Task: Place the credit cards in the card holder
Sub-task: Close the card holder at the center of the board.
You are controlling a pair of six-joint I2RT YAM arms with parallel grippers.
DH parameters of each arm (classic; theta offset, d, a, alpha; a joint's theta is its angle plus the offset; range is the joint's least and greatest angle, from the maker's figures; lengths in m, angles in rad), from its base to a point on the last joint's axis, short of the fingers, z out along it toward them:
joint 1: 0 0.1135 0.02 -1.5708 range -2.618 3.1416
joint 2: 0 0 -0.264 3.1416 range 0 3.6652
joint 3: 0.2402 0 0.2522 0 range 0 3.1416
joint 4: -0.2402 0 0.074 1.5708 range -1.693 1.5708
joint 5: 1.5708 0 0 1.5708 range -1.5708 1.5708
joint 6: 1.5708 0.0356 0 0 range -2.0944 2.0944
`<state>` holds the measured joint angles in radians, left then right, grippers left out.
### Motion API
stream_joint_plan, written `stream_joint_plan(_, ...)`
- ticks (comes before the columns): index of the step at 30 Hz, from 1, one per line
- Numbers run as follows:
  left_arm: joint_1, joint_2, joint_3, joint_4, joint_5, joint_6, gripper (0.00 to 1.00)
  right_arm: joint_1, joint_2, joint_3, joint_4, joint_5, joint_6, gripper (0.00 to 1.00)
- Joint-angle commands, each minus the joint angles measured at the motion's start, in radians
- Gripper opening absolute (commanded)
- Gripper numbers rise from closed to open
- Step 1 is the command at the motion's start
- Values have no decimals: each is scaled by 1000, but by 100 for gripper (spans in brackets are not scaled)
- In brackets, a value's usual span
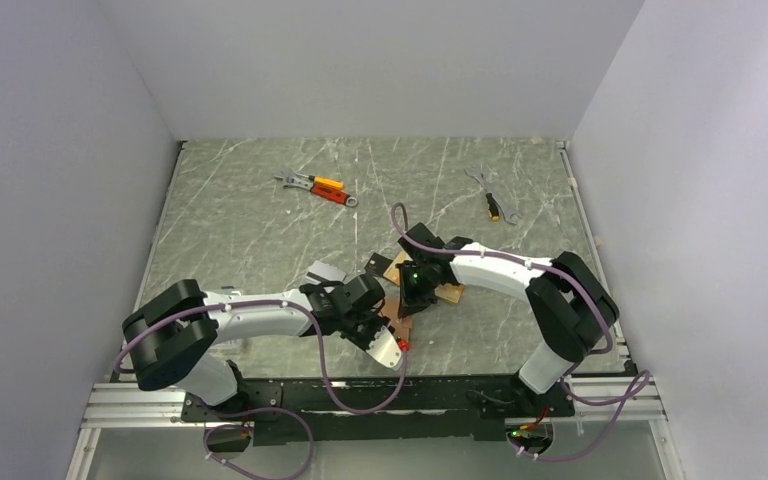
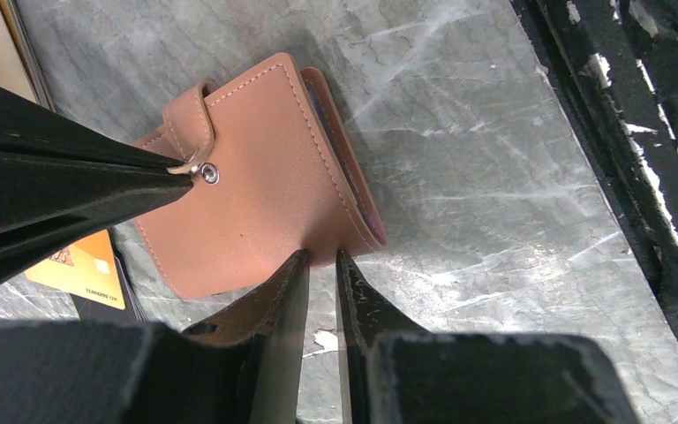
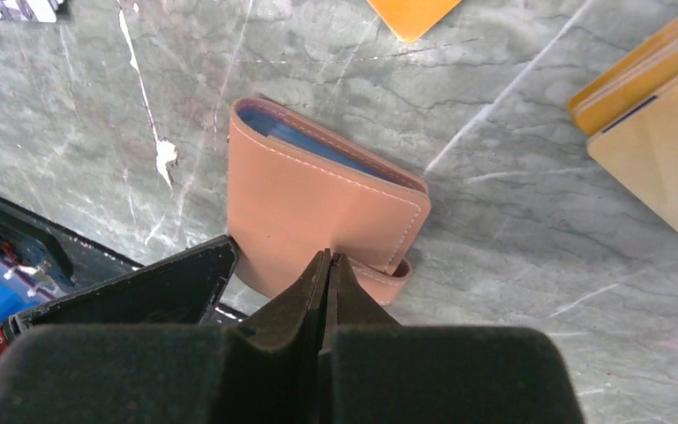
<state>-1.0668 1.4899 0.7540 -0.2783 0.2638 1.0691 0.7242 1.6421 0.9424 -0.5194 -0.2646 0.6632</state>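
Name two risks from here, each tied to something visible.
1. The holder's strap is unsnapped; the right end effector, shut with its tip at the snap, could slip off and shove the holder instead of opening it.
2. The left end effector only meets the holder's edge, so the holder could slide onto the orange card.

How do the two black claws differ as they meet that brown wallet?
The left gripper has its fingers slightly apart; the right gripper has them pressed together. The left gripper sits at the card holder's bare edge; the right gripper points its tip at the strap by the snap. Both are black, pointed and at the closed card holder.
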Motion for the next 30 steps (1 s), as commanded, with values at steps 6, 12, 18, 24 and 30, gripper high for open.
stream_joint_plan(6,-9,15,38,-16,13,15,22,-3,-45,-19,45,59,33,0)
stream_joint_plan(12,-10,22,45,-22,11,13,21,4,-18,-31,80,19,42,0)
stream_joint_plan(18,-10,27,47,-24,11,13,20,14,2,-40,76,0,35,0)
stream_joint_plan(24,-10,30,51,-27,11,10,19,15,23,-30,48,-9,19,0)
stream_joint_plan(30,-10,31,51,-27,9,8,18,21,43,-25,18,-12,6,0)
